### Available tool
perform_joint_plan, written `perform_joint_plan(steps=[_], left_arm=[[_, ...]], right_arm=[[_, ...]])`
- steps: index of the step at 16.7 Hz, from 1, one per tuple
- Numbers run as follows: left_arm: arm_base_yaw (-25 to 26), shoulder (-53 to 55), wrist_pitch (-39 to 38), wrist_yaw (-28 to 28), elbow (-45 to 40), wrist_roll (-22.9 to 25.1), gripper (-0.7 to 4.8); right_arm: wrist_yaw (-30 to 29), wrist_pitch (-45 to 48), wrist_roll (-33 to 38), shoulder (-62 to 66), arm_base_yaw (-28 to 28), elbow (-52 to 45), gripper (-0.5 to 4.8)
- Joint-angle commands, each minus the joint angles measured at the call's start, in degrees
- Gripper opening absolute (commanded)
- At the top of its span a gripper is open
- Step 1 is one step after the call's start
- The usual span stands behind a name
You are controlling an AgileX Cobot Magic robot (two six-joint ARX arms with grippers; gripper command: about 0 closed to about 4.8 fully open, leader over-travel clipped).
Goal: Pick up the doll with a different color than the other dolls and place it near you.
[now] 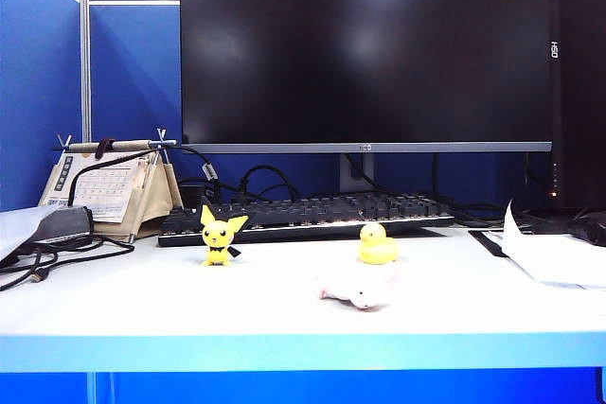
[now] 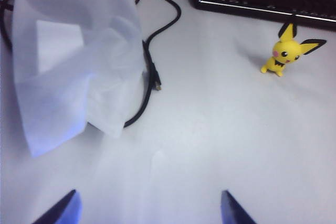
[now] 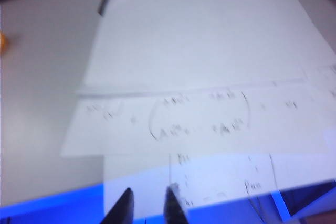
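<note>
- The pink-white rabbit doll (image 1: 358, 288) lies on its side on the worktop (image 1: 284, 314), near the front edge, in front of the yellow duck (image 1: 377, 245) and apart from it. No hand of mine is on it.
- The pointy-eared yellow doll (image 1: 221, 235) stands upright further left, just in front of the keyboard (image 1: 303, 217); the odd-coloured doll is clearly nearer me than both yellow ones.
- My right hand (image 3: 148, 205) hovers over the printed papers (image 3: 210, 119) at the right of the worktop, fingers narrowly parted, nothing between them.
- My left hand (image 2: 149, 208) hangs over bare worktop near a black cable (image 2: 149, 77) and a crumpled white sheet (image 2: 73, 61), fingers spread wide, empty.
- My read: the placing looks done. The rabbit is toppled, though not held.
</note>
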Motion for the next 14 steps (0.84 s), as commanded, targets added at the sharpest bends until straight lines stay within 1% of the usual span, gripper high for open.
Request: perform_joint_plan(steps=[1,3,4,5,6,14], left_arm=[[0.0,-0.3,0.2,0.0,0.1,-0.1,3.5],[0.0,-0.5,0.1,0.0,0.1,-0.1,3.5],[0.0,-0.5,0.0,0.0,0.1,-0.1,3.5],[0.0,-0.5,0.0,0.0,0.1,-0.1,3.5],[0.0,-0.5,0.0,0.0,0.1,-0.1,3.5],[0.0,-0.5,0.0,0.0,0.1,-0.1,3.5]], right_arm=[[0.3,-0.2,0.4,-1.4,0.1,0.1,0.84],[-0.1,-0.2,0.7,-1.5,0.1,0.1,0.86],[-1.5,-1.2,4.3,-1.5,0.4,0.1,0.92],[-3.2,-2.6,8.0,-1.5,0.4,0.1,1.25],[-4.9,-2.8,9.6,-1.5,0.4,0.1,1.47],[-5.2,-2.6,9.4,-1.5,0.2,0.1,1.49]])
